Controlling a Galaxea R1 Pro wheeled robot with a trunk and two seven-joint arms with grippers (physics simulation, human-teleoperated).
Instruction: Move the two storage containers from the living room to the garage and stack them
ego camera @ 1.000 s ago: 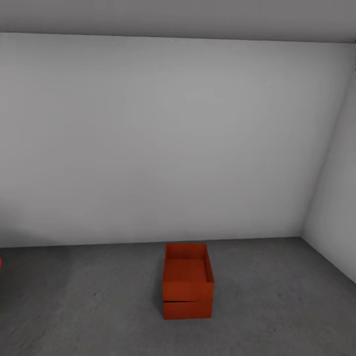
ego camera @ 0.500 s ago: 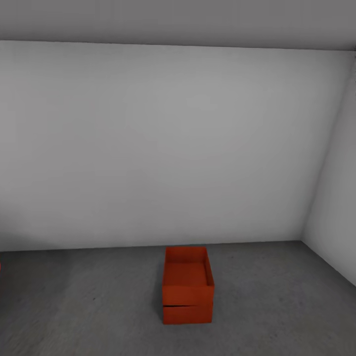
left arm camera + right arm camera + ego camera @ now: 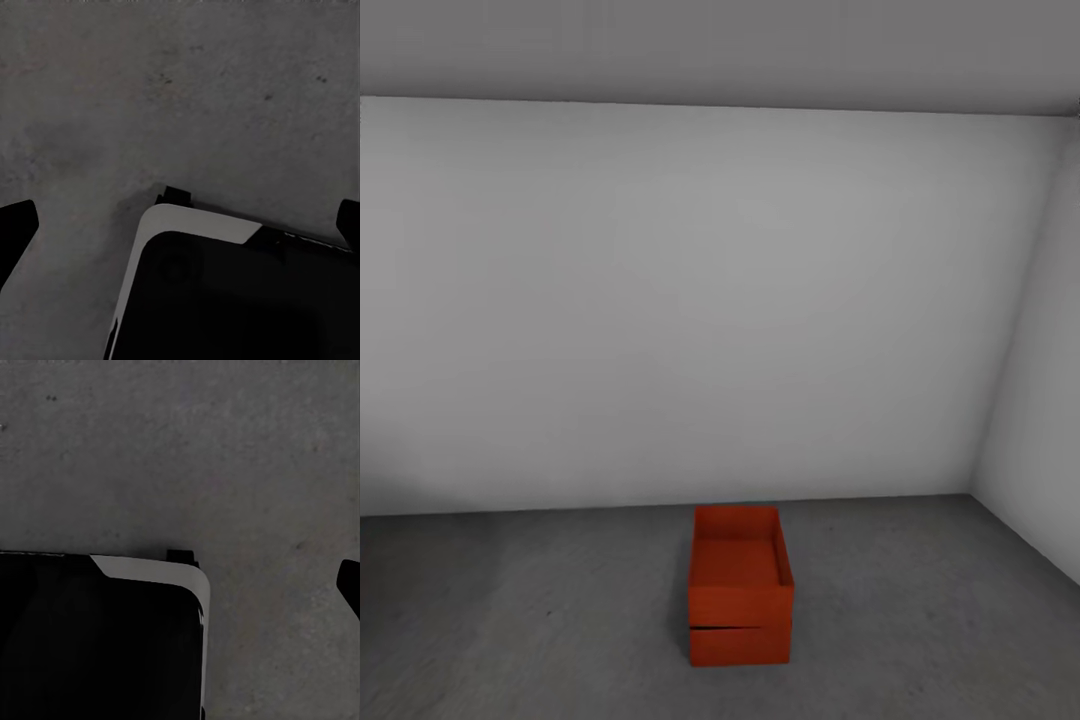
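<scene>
Near, both wrist views look down on the floor (image 3: 225, 90) and a large dark, pale-rimmed object, with dark fingertips at the frame edges — I cannot tell either pincer's opening — while farther off the upper container (image 3: 740, 575) sits stacked on the lower container (image 3: 740, 645), long axis toward the white wall (image 3: 700, 300).

Soft, even light fills the head view with no clear source. The white wall (image 3: 690, 300) is brightest at its middle and greys toward the corners and ceiling. The stacked containers (image 3: 740, 585) cast almost no shadow on the floor (image 3: 540, 620). Both wrist views are dim and grainy, the floor there mottled and slightly soft.
</scene>
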